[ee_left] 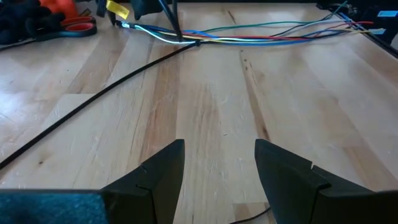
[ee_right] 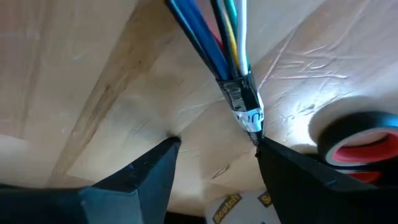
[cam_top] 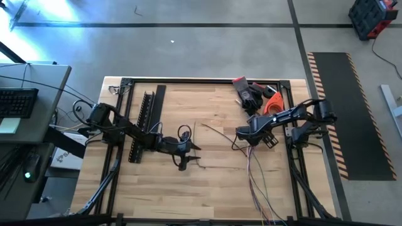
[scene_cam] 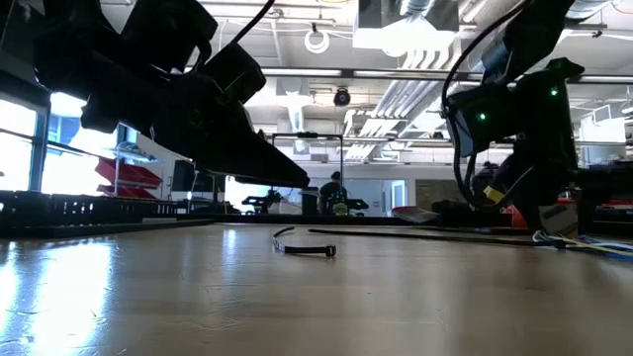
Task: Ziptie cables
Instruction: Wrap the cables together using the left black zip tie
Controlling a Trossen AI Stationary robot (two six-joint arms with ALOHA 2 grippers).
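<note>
Right wrist view — cables point(ee_right: 211, 37) cut off.

Through my right wrist camera, the right gripper point(ee_right: 214, 163) hangs low over the pale wooden tabletop point(ee_right: 93, 74), its two dark fingers point(ee_right: 146, 177) spread apart. A bundle of thin blue, green, yellow, white and reddish cables point(ee_right: 217, 37) runs down into the gap, its end bound in a dark wrap with a whitish label point(ee_right: 244, 102). That wrapped tip lies just beside one finger; I cannot tell whether they touch. Beyond sits a black roll of tape with a red core point(ee_right: 357, 140), and a yellowish printed tape roll point(ee_right: 233, 208) peeks between the fingers.
</note>
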